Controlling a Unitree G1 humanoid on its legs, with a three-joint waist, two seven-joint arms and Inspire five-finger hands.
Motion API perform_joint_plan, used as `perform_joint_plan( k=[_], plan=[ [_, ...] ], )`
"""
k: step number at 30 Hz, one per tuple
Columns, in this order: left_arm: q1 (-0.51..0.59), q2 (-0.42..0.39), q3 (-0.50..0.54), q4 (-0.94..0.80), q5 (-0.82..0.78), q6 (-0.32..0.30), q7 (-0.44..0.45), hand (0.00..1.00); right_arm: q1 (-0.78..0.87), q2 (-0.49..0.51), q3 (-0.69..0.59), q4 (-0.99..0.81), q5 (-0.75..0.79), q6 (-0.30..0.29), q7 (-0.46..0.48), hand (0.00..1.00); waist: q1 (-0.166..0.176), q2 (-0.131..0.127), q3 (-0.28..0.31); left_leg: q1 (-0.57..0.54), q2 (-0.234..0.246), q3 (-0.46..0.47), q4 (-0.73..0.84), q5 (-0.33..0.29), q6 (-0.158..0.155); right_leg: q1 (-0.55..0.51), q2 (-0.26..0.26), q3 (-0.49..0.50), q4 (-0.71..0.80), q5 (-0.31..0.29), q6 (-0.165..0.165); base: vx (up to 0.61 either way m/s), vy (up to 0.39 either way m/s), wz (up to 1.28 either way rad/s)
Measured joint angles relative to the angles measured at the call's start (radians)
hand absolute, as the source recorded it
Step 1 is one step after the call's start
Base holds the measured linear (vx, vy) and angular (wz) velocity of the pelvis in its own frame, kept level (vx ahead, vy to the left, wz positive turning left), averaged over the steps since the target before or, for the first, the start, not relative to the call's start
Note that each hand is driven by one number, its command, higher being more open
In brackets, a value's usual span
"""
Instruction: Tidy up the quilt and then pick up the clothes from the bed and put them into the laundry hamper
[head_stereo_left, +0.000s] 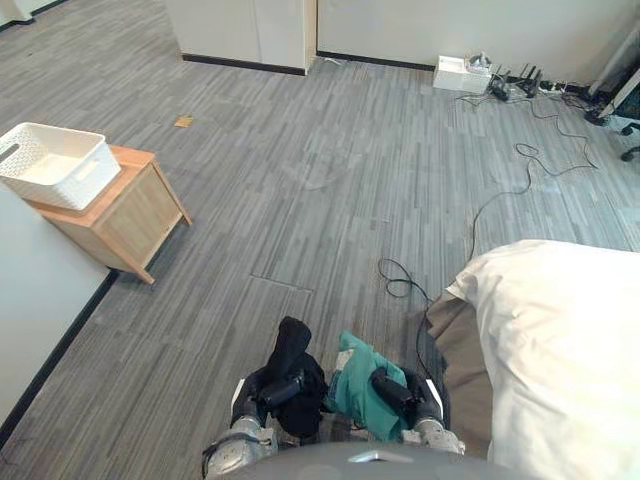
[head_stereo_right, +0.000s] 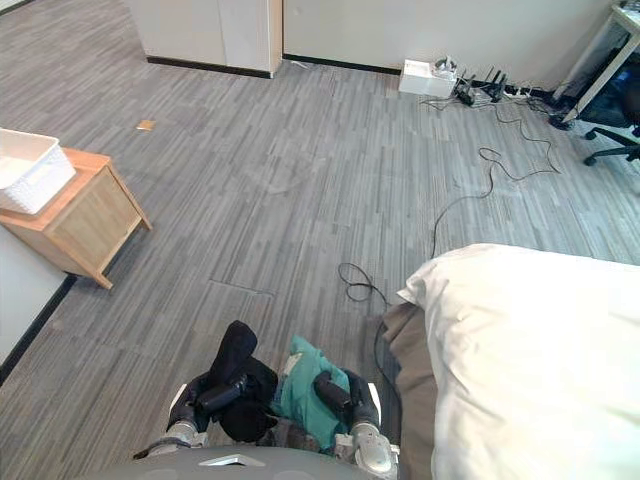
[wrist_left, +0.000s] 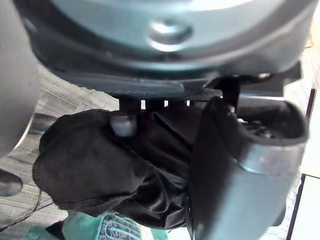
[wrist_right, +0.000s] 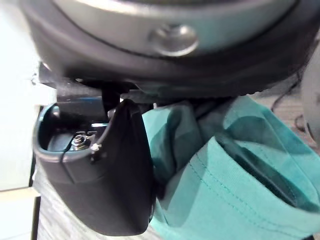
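**Both hands loaded, clothes off bed**

Black garment (head_stereo_left: 292, 345) is gripped by left hand (head_stereo_left: 276, 390), with fingers (wrist_left: 123, 125) curled into it. Teal garment (wrist_right: 225, 170) is clenched in right hand (head_stereo_left: 392, 388). Hamper (head_stereo_left: 55, 165) is seen whole at upper left in left eye view and cropped at the frame edge in right eye view. Quilt (head_stereo_left: 560, 340) is at lower right.

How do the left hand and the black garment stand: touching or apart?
Touching. The left wrist view shows the left hand with thumb and fingers closed round the bunched black garment.

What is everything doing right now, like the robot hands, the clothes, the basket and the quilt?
Left robot hand: shut on the black cloth.
Right robot hand: shut on the green cloth.
Basket: on the cabinet, looks empty.
Quilt: spread over the bed.
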Motion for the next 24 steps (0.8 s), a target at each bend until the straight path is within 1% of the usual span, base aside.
perform_joint_plan(
  k=[2,3,4,5,6,7,8,9,10,11,12,13,14,15,16,17,18,19,20,21,22,23,24],
  plan=[
    [-0.028,0.000,-0.006,0.034,-0.001,-0.014,0.015,0.00,-0.049,-0.012,0.014,0.062,0.012,-0.003,-0.017,0.00,0.003,0.001,0.003,-0.004,0.000,0.002,0.003,-0.002,-0.003,0.000,-0.001,0.000,0.000,0.001,0.000,-0.02,0.000,0.03],
    [-0.063,0.002,-0.013,0.068,-0.003,-0.017,0.026,0.00,-0.096,-0.020,0.034,0.117,0.041,-0.002,-0.026,0.00,0.003,-0.003,0.010,-0.037,-0.003,0.005,0.051,-0.023,-0.030,-0.007,-0.009,-0.003,0.001,0.004,0.001,-0.04,0.010,0.13],
    [-0.093,0.004,-0.019,0.086,-0.005,-0.018,0.035,0.00,-0.134,-0.025,0.051,0.135,0.051,-0.002,-0.039,0.00,0.006,-0.004,0.036,-0.094,0.001,0.027,0.158,-0.085,-0.072,-0.010,-0.018,-0.011,0.003,0.009,0.000,-0.06,0.008,0.18],
    [-0.107,0.001,-0.019,0.090,-0.005,-0.018,0.039,0.00,-0.152,-0.027,0.060,0.134,0.060,-0.003,-0.046,0.00,0.007,0.009,0.062,-0.140,0.017,0.048,0.256,-0.138,-0.091,-0.006,-0.015,-0.020,0.005,0.009,0.000,-0.05,0.004,0.17],
    [-0.113,-0.010,-0.018,0.090,-0.006,-0.019,0.041,0.00,-0.163,-0.029,0.068,0.133,0.070,-0.003,-0.050,0.00,0.008,0.021,0.077,-0.166,0.029,0.063,0.315,-0.171,-0.105,-0.001,-0.007,-0.026,0.004,0.006,-0.003,-0.07,-0.007,0.23],
    [-0.123,-0.026,-0.018,0.086,-0.008,-0.019,0.045,0.00,-0.176,-0.046,0.092,0.130,0.071,-0.003,-0.061,0.00,0.012,0.044,0.103,-0.195,0.051,0.071,0.403,-0.217,-0.116,0.023,0.010,-0.032,-0.015,-0.001,-0.011,-0.03,0.035,0.24],
    [-0.143,-0.033,-0.018,0.086,-0.012,-0.020,0.055,0.00,-0.182,-0.054,0.121,0.123,0.069,-0.003,-0.068,0.00,0.032,0.057,0.128,-0.225,0.065,0.098,0.493,-0.221,-0.133,0.046,0.012,-0.032,-0.040,-0.001,-0.012,-0.03,0.055,0.27],
    [-0.151,-0.036,-0.018,0.084,-0.015,-0.020,0.059,0.00,-0.184,-0.061,0.133,0.115,0.068,-0.003,-0.073,0.00,0.038,0.060,0.140,-0.254,0.071,0.118,0.554,-0.209,-0.141,0.058,0.008,-0.035,-0.048,-0.001,-0.013,-0.01,0.104,0.29],
    [-0.171,-0.042,-0.020,0.075,-0.022,-0.025,0.073,0.00,-0.192,-0.064,0.145,0.106,0.065,-0.003,-0.086,0.00,0.042,0.051,0.161,-0.317,0.095,0.152,0.658,-0.239,-0.121,0.067,-0.008,-0.054,-0.058,-0.001,-0.013,-0.01,0.099,0.20],
    [-0.173,-0.047,-0.020,0.068,-0.027,-0.036,0.083,0.00,-0.205,-0.061,0.150,0.103,0.065,-0.002,-0.096,0.00,0.055,0.060,0.168,-0.346,0.137,0.177,0.690,-0.275,-0.091,0.068,-0.010,-0.056,-0.058,-0.003,-0.010,0.05,0.137,0.11],
    [-0.174,-0.047,-0.022,0.058,-0.045,-0.039,0.090,0.00,-0.223,-0.058,0.164,0.100,0.065,-0.002,-0.106,0.00,0.059,0.064,0.171,-0.379,0.184,0.181,0.684,-0.299,-0.096,0.072,-0.012,-0.054,-0.066,-0.009,0.000,0.14,0.173,-0.01],
    [-0.176,-0.044,-0.020,0.053,-0.048,-0.044,0.092,0.00,-0.237,-0.055,0.180,0.091,0.067,-0.002,-0.112,0.00,0.063,0.060,0.174,-0.396,0.209,0.179,0.629,-0.296,-0.101,0.080,-0.026,-0.054,-0.075,-0.019,0.016,0.19,0.193,0.04],
    [-0.178,-0.043,-0.019,0.050,-0.049,-0.050,0.093,0.00,-0.246,-0.055,0.187,0.082,0.069,-0.002,-0.114,0.00,0.064,0.052,0.179,-0.403,0.216,0.176,0.593,-0.288,-0.101,0.083,-0.039,-0.054,-0.073,-0.026,0.028,0.28,0.257,0.09],
    [-0.182,-0.042,-0.019,0.033,-0.049,-0.052,0.094,0.00,-0.260,-0.052,0.195,0.055,0.076,-0.003,-0.117,0.00,0.072,0.030,0.192,-0.409,0.222,0.199,0.541,-0.227,-0.104,0.087,-0.075,-0.054,-0.067,-0.046,0.060,0.27,0.232,0.07],
    [-0.184,-0.046,-0.021,0.026,-0.052,-0.053,0.093,0.00,-0.262,-0.052,0.196,0.034,0.082,-0.003,-0.119,0.00,0.079,0.035,0.188,-0.395,0.217,0.227,0.528,-0.200,-0.093,0.088,-0.089,-0.055,-0.064,-0.053,0.079,0.47,0.314,0.13],
    [-0.192,-0.044,-0.021,0.011,-0.066,-0.053,0.091,0.00,-0.271,-0.048,0.206,0.007,0.110,-0.014,-0.118,0.00,0.092,-0.016,0.200,-0.396,0.161,0.239,0.516,-0.232,-0.042,0.090,-0.130,-0.055,-0.068,-0.052,0.098,0.34,0.195,0.23],
    [-0.197,-0.041,-0.019,0.003,-0.079,-0.053,0.091,0.00,-0.275,-0.036,0.212,-0.005,0.117,-0.017,-0.117,0.00,0.094,-0.033,0.201,-0.404,0.149,0.240,0.531,-0.237,-0.020,0.096,-0.139,-0.058,-0.077,-0.043,0.103,0.56,0.250,0.37],
    [-0.200,-0.038,-0.017,-0.014,-0.090,-0.052,0.093,0.00,-0.285,-0.019,0.221,-0.012,0.117,-0.022,-0.113,0.00,0.106,-0.057,0.204,-0.415,0.136,0.238,0.571,-0.271,0.004,0.103,-0.156,-0.062,-0.067,-0.029,0.127,0.50,0.187,0.35],
    [-0.201,-0.038,-0.021,-0.023,-0.089,-0.052,0.093,0.00,-0.300,-0.014,0.229,-0.011,0.117,-0.023,-0.107,0.00,0.114,-0.061,0.208,-0.402,0.134,0.234,0.585,-0.293,0.014,0.066,-0.176,-0.056,0.057,-0.038,0.143,0.59,0.228,0.24],
    [-0.199,-0.037,-0.024,-0.026,-0.089,-0.052,0.094,0.00,-0.305,-0.010,0.234,-0.011,0.117,-0.023,-0.103,0.00,0.113,-0.059,0.209,-0.385,0.133,0.230,0.575,-0.297,0.019,0.026,-0.190,-0.050,0.162,-0.041,0.144,0.37,0.156,0.12],
    [-0.193,-0.031,-0.030,-0.034,-0.088,-0.052,0.096,0.00,-0.310,-0.003,0.243,-0.012,0.117,-0.023,-0.100,0.00,0.110,-0.057,0.213,-0.344,0.130,0.218,0.547,-0.299,0.020,-0.053,-0.205,-0.013,0.371,-0.042,0.144,0.35,0.125,0.14],
    [-0.186,-0.022,-0.038,-0.050,-0.088,-0.052,0.099,0.00,-0.313,0.009,0.251,-0.014,0.118,-0.026,-0.091,0.00,0.104,-0.048,0.222,-0.272,0.130,0.199,0.499,-0.305,0.018,-0.144,-0.198,0.036,0.658,-0.053,0.124,0.51,0.108,0.29],
    [-0.182,-0.013,-0.053,-0.066,-0.087,-0.052,0.102,0.00,-0.317,0.016,0.255,-0.015,0.122,-0.034,-0.085,0.00,0.093,-0.037,0.231,-0.196,0.131,0.177,0.449,-0.305,0.018,-0.212,-0.182,0.054,0.858,-0.064,0.105,0.53,0.062,0.38]
  ],
)
